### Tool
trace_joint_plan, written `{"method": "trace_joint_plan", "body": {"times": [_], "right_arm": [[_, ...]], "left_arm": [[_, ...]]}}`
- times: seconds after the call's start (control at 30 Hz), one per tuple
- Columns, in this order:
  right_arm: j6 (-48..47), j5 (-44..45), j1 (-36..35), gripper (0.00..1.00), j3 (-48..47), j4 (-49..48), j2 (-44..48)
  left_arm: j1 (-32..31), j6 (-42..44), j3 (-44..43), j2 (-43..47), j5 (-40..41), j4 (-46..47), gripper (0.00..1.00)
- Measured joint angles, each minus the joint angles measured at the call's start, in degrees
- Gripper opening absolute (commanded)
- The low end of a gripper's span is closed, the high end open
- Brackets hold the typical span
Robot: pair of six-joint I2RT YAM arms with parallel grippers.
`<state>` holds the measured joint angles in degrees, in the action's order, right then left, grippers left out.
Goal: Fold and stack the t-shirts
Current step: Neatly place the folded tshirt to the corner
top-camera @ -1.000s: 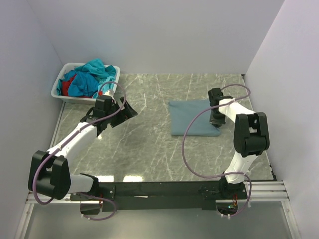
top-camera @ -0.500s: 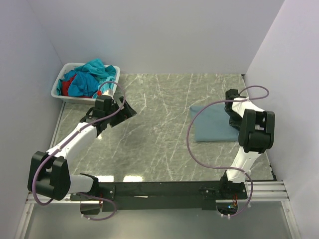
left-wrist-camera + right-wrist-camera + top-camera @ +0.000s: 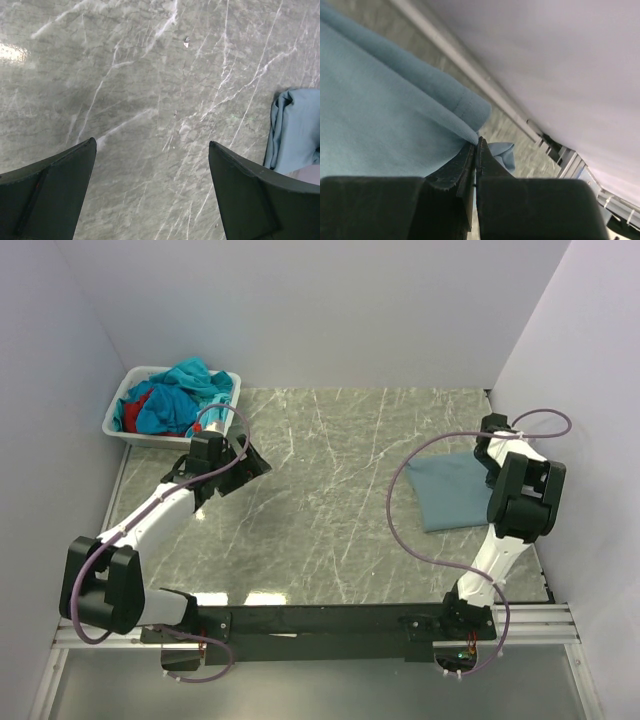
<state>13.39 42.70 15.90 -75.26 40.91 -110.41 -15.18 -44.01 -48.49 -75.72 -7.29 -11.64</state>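
Counter [image 3: 320, 490]: marbled grey-green, walled on the left, far and right sides; a broad bare stretch lies between the two arms, from the middle to the near edge; a white basket [image 3: 118, 420] sits in the far left corner, just beside the left wall, heaped with teal, blue and red t-shirts [image 3: 175, 400]; the grey-blue t-shirt [image 3: 450, 495] lies on the right side of the counter, its right margin near the counter's edge and the right wall [image 3: 570, 440], with little room on that side; it is folded to a compact four-sided pad, nearly as broad as long, so its long axis cannot be told; its sides sit skewed to the counter edges; the right gripper [image 3: 476, 144] is at the pad's near right corner, jaws clenched on a folded hem of the cloth, a pale rail [image 3: 470, 65] at the wall's foot close behind; the left gripper [image 3: 151, 145] hangs above bare counter near the basket, jaws spread wide and grasping nothing, well apart from the grey-blue t-shirt
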Motion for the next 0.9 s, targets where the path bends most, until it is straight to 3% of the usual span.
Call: {"method": "trace_joint_plan", "body": {"times": [0.37,0.7,0.87,0.9], "right_arm": [[-0.5,1.3,5.0,0.0,-0.9,-1.3,-0.5],[-0.9,-1.4,5.1,0.01,-0.9,-1.9,-0.6],[0.8,-1.0,5.0,0.35,-1.4,-0.9,-1.6],[1.3,-0.7,5.0,0.38,-1.7,-0.4,-1.8]], "left_arm": [[1.1,0.0,-0.1,-2.2,-1.2,0.3,1.0],[1.2,0.0,-0.1,-2.2,-1.9,0.9,0.99],[1.2,0.0,-0.1,-2.2,-1.9,0.9,0.99],[1.2,0.0,-0.1,-2.2,-1.9,0.9,1.0]]}}
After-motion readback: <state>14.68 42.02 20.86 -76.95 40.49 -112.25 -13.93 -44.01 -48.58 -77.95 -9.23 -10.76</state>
